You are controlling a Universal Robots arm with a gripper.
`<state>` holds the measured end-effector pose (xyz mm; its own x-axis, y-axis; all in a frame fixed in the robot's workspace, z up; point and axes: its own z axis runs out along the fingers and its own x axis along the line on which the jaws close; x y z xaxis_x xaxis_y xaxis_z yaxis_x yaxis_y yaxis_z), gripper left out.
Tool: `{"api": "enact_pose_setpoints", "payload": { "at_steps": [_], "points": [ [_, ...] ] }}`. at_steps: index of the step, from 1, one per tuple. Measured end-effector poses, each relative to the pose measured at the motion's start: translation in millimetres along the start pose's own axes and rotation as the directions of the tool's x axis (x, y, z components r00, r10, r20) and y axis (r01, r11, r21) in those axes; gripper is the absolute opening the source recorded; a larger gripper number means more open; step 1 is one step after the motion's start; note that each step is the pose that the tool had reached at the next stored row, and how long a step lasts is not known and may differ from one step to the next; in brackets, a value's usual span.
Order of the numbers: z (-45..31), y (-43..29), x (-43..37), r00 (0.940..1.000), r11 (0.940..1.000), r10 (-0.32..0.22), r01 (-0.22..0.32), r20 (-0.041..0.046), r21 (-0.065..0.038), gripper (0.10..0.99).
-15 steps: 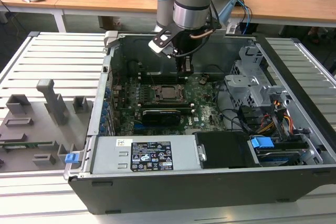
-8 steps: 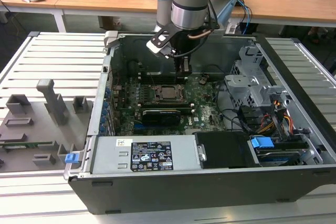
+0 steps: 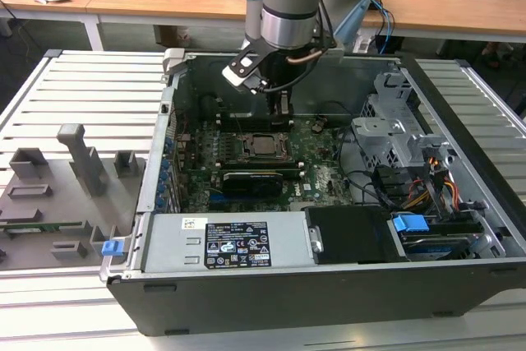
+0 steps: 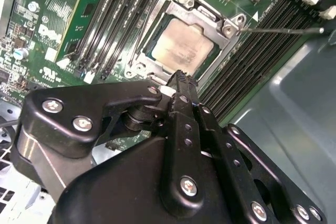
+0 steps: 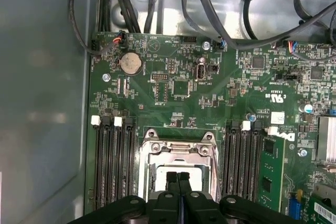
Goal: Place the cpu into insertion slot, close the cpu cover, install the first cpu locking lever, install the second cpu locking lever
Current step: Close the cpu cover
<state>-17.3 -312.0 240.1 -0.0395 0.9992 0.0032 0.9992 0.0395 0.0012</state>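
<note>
Gripper nearest: fingers pressed together, nothing held, tips poised just over socket edge. Beneath: cpu lying flat in insertion slot, cpu cover down flat around it, chip top showing through window. Thin metal rod jutting sideways over memory slots. Beyond: green board, grey case wall.

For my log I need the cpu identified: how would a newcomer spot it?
Look inside the open computer case at the green motherboard. Between its banks of long black memory slots sits the silver cpu cover; the cpu is the dull grey metal square in its window, the only plain flat face.
</note>
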Motion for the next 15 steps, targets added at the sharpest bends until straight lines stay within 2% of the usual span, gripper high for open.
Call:
{"api": "enact_pose_setpoints", "payload": {
  "at_steps": [6,8,9,15],
  "points": [
    [7.2,-5.9,-0.3,1.0,1.0,0.0,0.0,0.0002,0.0,0.11],
    [15.6,-8.8,-1.1,1.0,1.0,0.0,0.0,-0.0001,0.004,0.11],
    [17.2,-10.1,-1.6,1.0,1.0,0.0,0.0,-0.0001,0.004,0.11],
    [21.6,-19.4,-1.4,1.0,0.9999,-0.009,0.009,-0.0002,0.004,0.11]
  ]
}}
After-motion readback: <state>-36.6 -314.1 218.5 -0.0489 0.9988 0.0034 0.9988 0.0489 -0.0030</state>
